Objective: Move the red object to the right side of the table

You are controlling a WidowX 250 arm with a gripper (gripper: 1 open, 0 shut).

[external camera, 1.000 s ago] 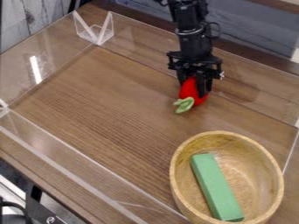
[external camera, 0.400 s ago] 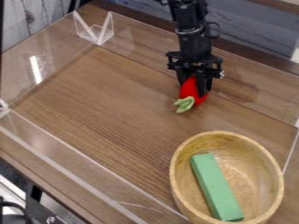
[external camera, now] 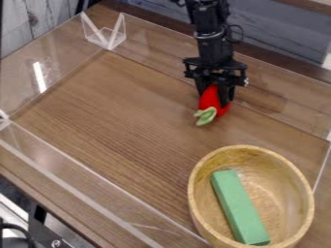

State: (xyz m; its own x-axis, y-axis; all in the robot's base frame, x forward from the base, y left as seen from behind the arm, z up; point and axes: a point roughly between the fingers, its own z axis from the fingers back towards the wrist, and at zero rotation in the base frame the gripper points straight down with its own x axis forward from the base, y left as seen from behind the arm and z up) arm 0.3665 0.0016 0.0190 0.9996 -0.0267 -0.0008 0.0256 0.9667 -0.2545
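While steeply down-tilted, jaws round red object [external camera: 210,105]

Arm upright, hand [external camera: 216,95] down (clamped shut)

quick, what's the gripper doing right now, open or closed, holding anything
Gripper: closed on the red object, whose green leafy end rests on or just above the table.
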